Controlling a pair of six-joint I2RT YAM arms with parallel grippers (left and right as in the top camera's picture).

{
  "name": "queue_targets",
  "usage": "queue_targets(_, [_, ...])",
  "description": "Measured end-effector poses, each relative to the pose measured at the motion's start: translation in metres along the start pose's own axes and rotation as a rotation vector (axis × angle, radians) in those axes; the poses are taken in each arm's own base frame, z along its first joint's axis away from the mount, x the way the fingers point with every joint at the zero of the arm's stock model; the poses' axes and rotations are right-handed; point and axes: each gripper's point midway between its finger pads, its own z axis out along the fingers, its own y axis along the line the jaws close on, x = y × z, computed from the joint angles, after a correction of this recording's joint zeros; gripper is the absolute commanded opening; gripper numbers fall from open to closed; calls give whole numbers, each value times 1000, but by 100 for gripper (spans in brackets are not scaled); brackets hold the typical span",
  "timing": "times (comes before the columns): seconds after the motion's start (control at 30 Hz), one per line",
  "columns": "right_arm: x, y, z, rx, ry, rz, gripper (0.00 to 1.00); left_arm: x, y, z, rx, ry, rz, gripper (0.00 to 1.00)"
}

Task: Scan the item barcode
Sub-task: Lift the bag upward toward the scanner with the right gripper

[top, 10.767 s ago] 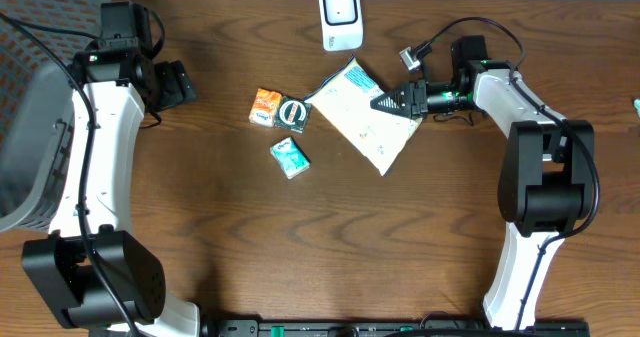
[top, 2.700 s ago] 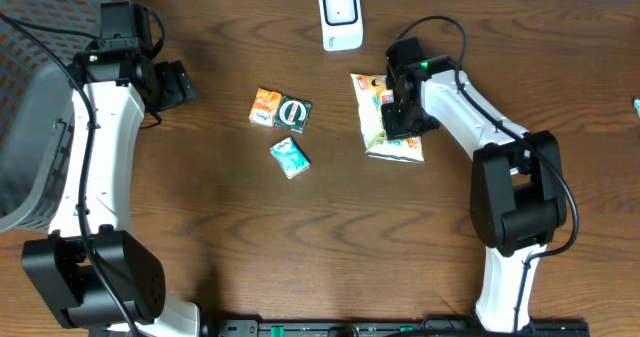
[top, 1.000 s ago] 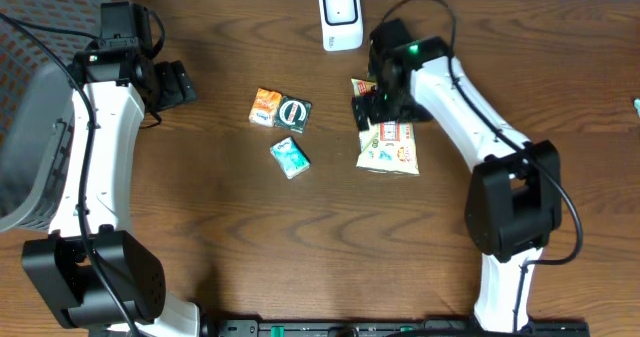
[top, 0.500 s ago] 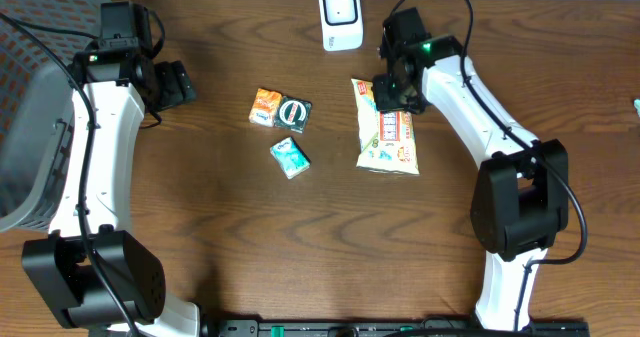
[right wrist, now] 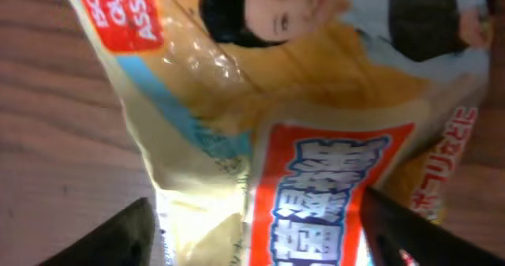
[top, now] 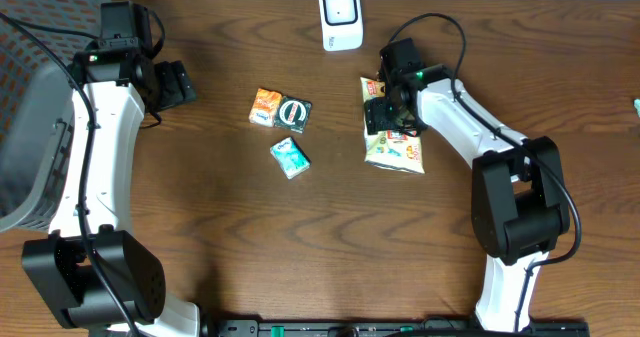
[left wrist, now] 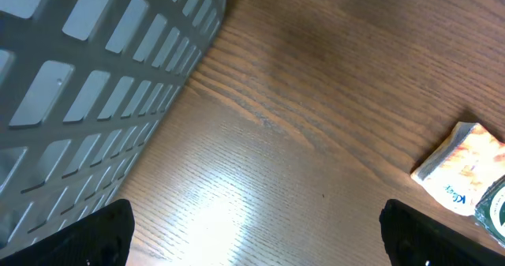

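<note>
- Overhead shows the snack packet (top: 396, 152) flat at mid-table, my right pincer (top: 384, 107) over its far end.
- The right wrist view shows its print up close and my fingers (right wrist: 118, 238) spread wide astride it; I cannot tell whether they touch it.
- My left pincer (top: 178, 85) stands wide beside the basket (top: 30, 127).
- Bare wood lies right of the packet and nearer; small packs (top: 291, 157) sit apart on its left.
- The packet's long axis runs far-to-near, far end toward the scanner (top: 340, 17).

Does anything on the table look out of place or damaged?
Nothing spilled or torn. The snack bag lies picture side up, slightly askew, near the scanner, with the right end effector open over its upper end.
</note>
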Motion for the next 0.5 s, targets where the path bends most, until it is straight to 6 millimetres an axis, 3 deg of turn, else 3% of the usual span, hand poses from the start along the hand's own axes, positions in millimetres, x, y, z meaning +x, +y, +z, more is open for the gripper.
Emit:
queue_targets(0.1, [0, 0, 0, 2, 1, 2, 99, 0, 0, 0, 0, 0, 0, 98])
queue_targets(0.2, [1, 1, -4, -3, 12, 3, 94, 0, 0, 0, 0, 0, 0, 98])
queue_targets(0.27, [0, 2, -9, -5, 24, 3, 81, 0, 0, 0, 0, 0, 0, 98])
queue_targets(0.4, [-23, 6, -29, -4, -32, 6, 35, 0, 0, 0, 0, 0, 0, 98])
queue_targets(0.5, [-48, 4, -43, 23, -117, 4, 17, 0, 0, 0, 0, 0, 0, 98])
